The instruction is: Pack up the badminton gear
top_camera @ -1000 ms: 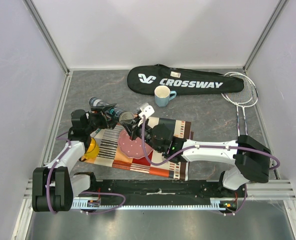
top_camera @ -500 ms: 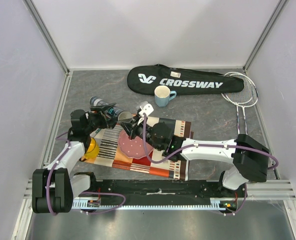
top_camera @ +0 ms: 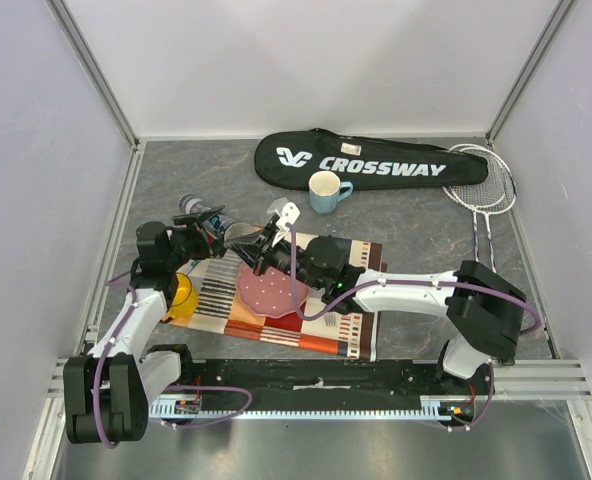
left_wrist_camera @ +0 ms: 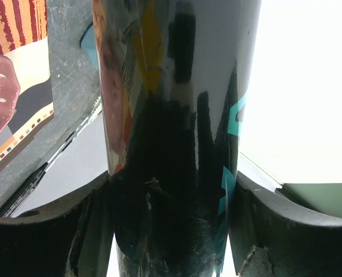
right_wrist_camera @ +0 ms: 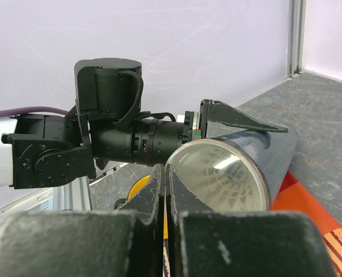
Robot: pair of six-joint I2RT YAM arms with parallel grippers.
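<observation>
Jaws on your left gripper point(top_camera: 209, 231) are clamped around the body of the dark tube point(top_camera: 192, 207), one finger on each side of it, as the left wrist view shows close up. Jaws on your right gripper point(right_wrist_camera: 165, 176) are pressed fully together with nothing between them, and they sit just beside the tube's open mouth, at its lower left edge in the right wrist view. Through that mouth you can see pale ribbed shapes inside, too dim to name with certainty.

From above, the tube slants from far left to near right, its mouth turned toward the right gripper, over the far edge of the striped mat point(top_camera: 321, 338). You cannot tell whether it touches the surface point(top_camera: 416, 240).

Your pink plate point(top_camera: 266, 292) lies on the mat, and the yellow mug point(top_camera: 183, 295) sits at the mat's left end, under the left arm.

At the far side lies the black racket bag point(top_camera: 371, 160), with the light blue cup point(top_camera: 324, 192) just in front of it. Both rackets point(top_camera: 481, 185) lie together at the bag's right end.
</observation>
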